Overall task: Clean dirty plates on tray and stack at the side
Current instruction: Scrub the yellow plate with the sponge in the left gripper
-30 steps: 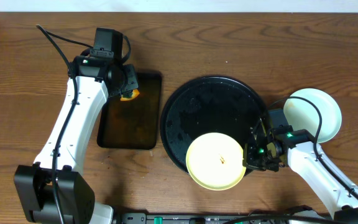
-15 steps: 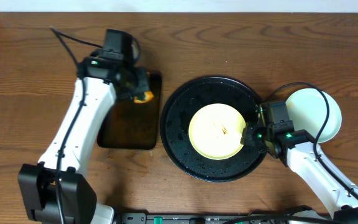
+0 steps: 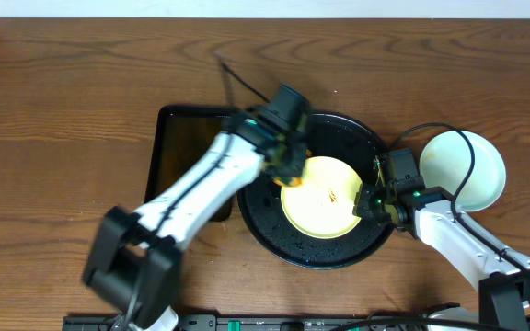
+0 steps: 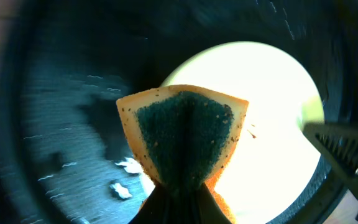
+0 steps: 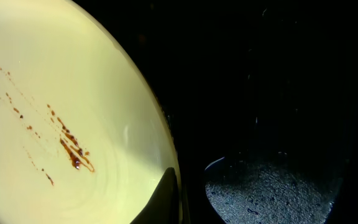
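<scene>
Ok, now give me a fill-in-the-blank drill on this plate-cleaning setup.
1. The left gripper holds a green-faced ___ over the tray.
2. The plate that the right gripper clamps by its rim is pale ___.
3. That plate lies on the round tray, whose colour is ___.
4. The white plate rests off the tray, on the ___ arm's side.
Missing words: sponge; yellow; black; right.
</scene>
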{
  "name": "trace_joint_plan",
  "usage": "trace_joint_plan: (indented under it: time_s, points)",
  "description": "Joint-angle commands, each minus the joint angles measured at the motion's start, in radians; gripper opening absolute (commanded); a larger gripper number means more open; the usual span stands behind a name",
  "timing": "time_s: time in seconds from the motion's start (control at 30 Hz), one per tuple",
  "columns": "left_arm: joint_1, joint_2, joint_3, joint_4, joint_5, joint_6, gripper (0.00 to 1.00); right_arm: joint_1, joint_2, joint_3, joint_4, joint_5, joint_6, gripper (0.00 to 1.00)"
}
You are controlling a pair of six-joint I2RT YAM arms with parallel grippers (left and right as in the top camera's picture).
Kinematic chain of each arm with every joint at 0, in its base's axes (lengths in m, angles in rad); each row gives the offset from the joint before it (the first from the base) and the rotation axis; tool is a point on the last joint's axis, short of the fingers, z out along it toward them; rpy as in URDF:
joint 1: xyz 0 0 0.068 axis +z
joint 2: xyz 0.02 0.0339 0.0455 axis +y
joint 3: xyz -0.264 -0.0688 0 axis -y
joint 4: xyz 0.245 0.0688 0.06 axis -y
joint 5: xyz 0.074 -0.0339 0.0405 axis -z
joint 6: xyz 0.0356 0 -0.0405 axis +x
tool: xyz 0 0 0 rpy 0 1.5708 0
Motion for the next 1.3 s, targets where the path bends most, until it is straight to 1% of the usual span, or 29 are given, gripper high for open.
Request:
trace_joint_plan:
  time_s: [0.0,0.1,0.3,0.4,0.57,0.7,0.8,0.87,0.97,1.13,1.23,1.27]
  points:
    - [-0.061,0.051,-0.006,0.032,0.02,-0.019,0.08,0.008,0.021,0.0,0.002,0.024,0.012,0.01]
    - [-0.117,0.101,-0.006,0.077,0.021,-0.027,0.08,0.008,0.021,0.0,0.0,0.024,0.012,0.01]
    - [-0.179,0.156,-0.007,0.153,0.05,-0.042,0.08,0.008,0.021,0.0,0.0,0.024,0.012,0.01]
    - [-0.189,0.176,-0.007,0.174,0.054,-0.06,0.08,0.008,0.021,0.0,-0.003,0.02,0.012,0.01]
    - [-0.192,0.225,-0.007,0.23,0.13,-0.06,0.08,0.008,0.021,0.0,-0.003,0.02,0.012,0.01]
    - [-0.19,0.269,-0.007,0.243,0.129,-0.058,0.07,0.008,0.021,0.0,-0.004,0.02,0.012,0.01]
    - [-0.174,0.276,-0.007,0.226,0.031,-0.056,0.08,0.008,0.021,0.0,-0.004,0.02,0.012,0.01]
    - [-0.139,0.275,-0.007,0.196,-0.105,-0.056,0.08,0.008,0.021,0.0,-0.007,0.02,0.012,0.01]
    - [-0.088,0.275,-0.007,0.17,-0.196,-0.056,0.08,0.008,0.021,0.0,-0.015,0.021,0.012,0.01]
    - [-0.005,0.242,0.002,0.128,-0.212,-0.047,0.07,0.008,0.021,0.0,-0.015,0.021,0.012,0.01]
    - [0.0,0.175,0.018,0.085,-0.182,0.009,0.08,0.008,0.021,0.0,-0.006,0.021,0.011,0.01]
    - [-0.002,0.141,0.018,0.069,-0.171,0.02,0.08,0.008,0.021,0.0,-0.001,0.021,0.011,0.03]
